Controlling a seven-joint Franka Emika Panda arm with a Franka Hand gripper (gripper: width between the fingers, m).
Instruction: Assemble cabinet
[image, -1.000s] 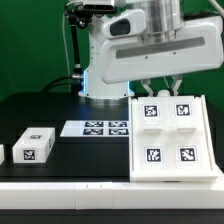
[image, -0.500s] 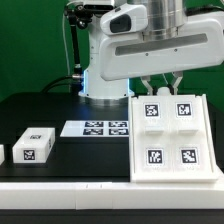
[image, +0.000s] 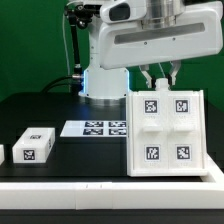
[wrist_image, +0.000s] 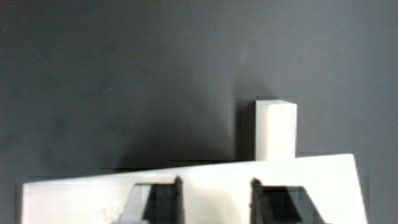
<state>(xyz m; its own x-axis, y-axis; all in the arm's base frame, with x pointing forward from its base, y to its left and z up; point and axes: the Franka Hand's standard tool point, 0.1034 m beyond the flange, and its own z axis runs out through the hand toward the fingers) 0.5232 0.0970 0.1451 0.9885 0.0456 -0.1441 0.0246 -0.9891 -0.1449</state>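
Black tabletop (image: 60, 108) against a green backdrop (image: 30, 40). Large white plastic cabinet box (image: 166, 130), four square tags facing the camera, stands at the exterior view's right, directly below the two-finger gripper (image: 159, 82). Its fingers (wrist_image: 160, 198) pinch the knob on the box's top. Small white tagged block (image: 35, 145) and marker board (image: 95, 128) lie apart, toward the exterior view's left.

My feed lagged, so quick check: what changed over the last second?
The gripper, clamped on the knob atop the big box, rose, tipping it more upright and nudging it slightly toward the exterior view's left. The small block and the marker board stayed put.
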